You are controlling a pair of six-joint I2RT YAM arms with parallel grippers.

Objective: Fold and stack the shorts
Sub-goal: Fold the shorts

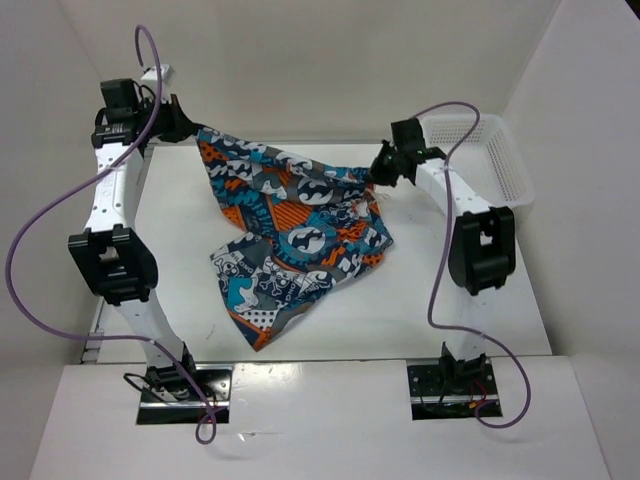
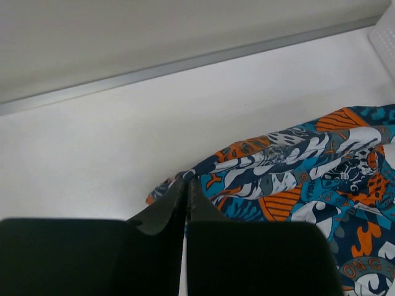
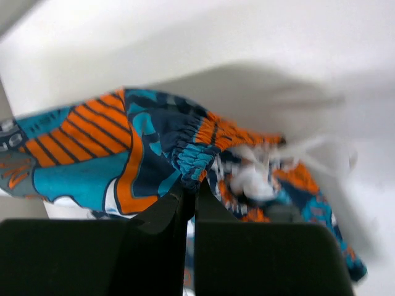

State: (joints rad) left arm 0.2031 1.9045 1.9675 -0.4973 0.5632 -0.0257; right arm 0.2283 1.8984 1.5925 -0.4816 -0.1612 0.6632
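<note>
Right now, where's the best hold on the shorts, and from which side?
The top edge, one end each, from the outer sides. It runs stretched between the left pincer and right pincer, both shut on the shorts. The pull keeps it nearly straight, and the rest drapes onto the table.

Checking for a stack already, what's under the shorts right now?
Only white table shows beneath the shorts, held up by the left gripper and right gripper, jaws shut on the fabric. Their lower part lies bunched on the table, hiding whatever is under it.
</note>
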